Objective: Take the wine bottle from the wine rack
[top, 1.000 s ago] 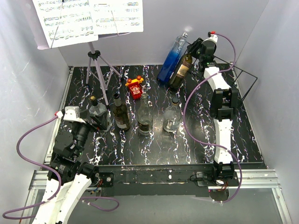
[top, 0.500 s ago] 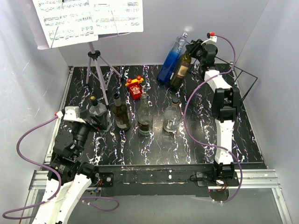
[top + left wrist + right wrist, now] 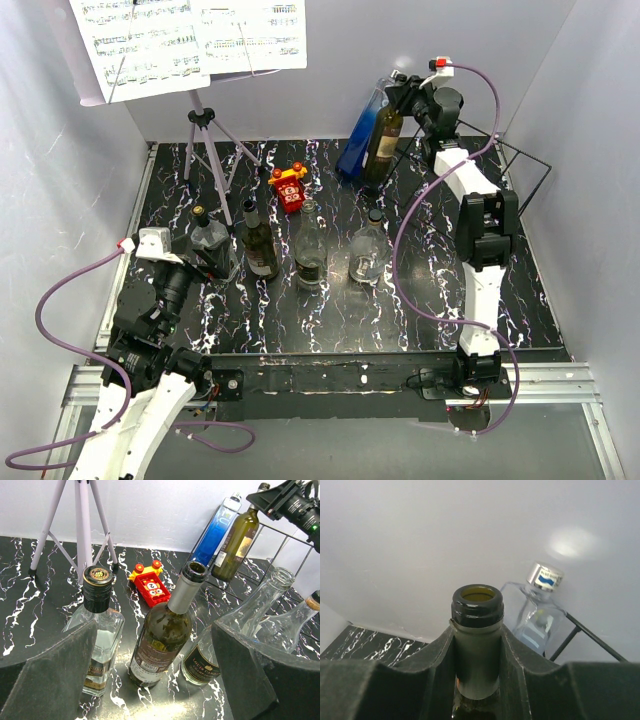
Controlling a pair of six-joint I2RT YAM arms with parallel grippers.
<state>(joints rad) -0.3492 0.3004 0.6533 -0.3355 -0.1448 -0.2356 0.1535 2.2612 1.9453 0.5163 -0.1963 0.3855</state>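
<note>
The wine bottle (image 3: 383, 140) is dark olive with a pale label and hangs almost upright at the back right, also seen in the left wrist view (image 3: 235, 545). My right gripper (image 3: 402, 95) is shut on its neck (image 3: 477, 645), just under the open mouth. The wine rack (image 3: 522, 165), a black thin-wire frame, stands to the right of the bottle; its rods show in the left wrist view (image 3: 280, 545) and the right wrist view (image 3: 580, 630). A blue bottle (image 3: 362, 130) still leans on the rack. My left gripper (image 3: 150, 680) is open and empty at the near left.
A row of bottles stands mid-table: a square clear one (image 3: 212, 240), a dark one (image 3: 258, 240) and two clear ones (image 3: 310, 250) (image 3: 368, 250). A red toy (image 3: 288, 187) lies behind them. A tripod music stand (image 3: 205, 150) stands at the back left.
My right gripper has swung left and up with the wine bottle, which now hangs more upright and farther from the rack. The left arm has not moved.
</note>
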